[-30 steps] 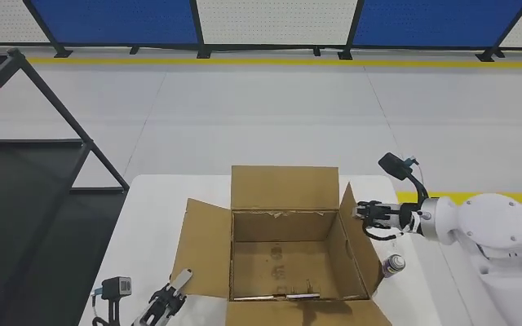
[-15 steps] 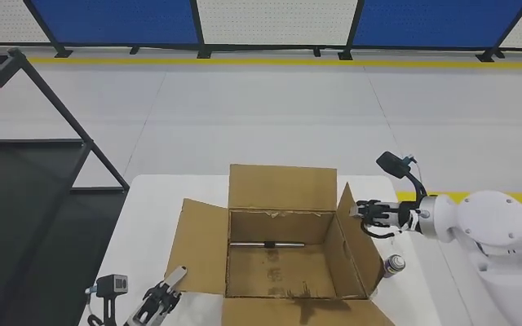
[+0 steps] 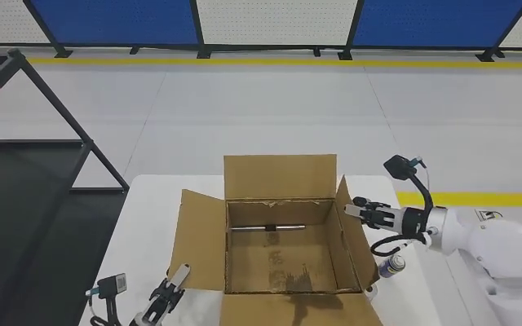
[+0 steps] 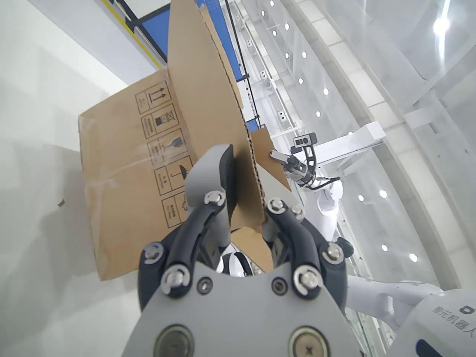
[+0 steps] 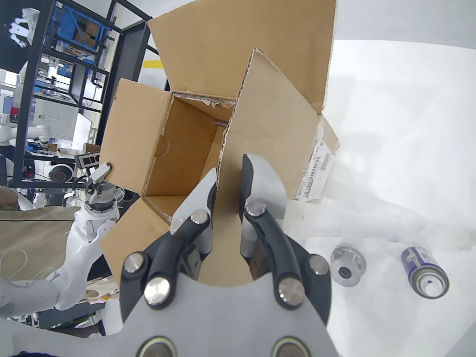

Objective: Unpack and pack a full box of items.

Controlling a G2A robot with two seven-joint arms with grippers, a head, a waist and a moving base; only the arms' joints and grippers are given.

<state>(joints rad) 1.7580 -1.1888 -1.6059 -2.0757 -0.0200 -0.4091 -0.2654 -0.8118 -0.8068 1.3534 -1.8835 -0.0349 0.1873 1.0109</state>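
An open cardboard box (image 3: 281, 178) stands on the white table (image 3: 151, 220). Inside it a thin silver rod (image 3: 267, 227) with a black middle lies against the far wall. My left gripper (image 3: 175, 279) is shut on the box's left flap (image 3: 200, 240); in the left wrist view that gripper (image 4: 245, 172) has the flap (image 4: 208, 87) edge running between its fingers. On the opposite side my right gripper (image 3: 352, 210) is shut on the right flap (image 3: 351, 236), and the right wrist view shows this gripper (image 5: 230, 169) clamping that flap (image 5: 271, 113) from both sides.
A spray can (image 3: 394, 265) stands on the table just right of the box, under the right arm; the right wrist view shows the can (image 5: 424, 271) beside a small silver cylinder (image 5: 347, 264). A black metal frame (image 3: 49, 106) stands left of the table.
The box, held by both flaps, has shifted a little left and away. The rod inside rolled from the near wall to the far wall. Both grippers stayed on the flaps.
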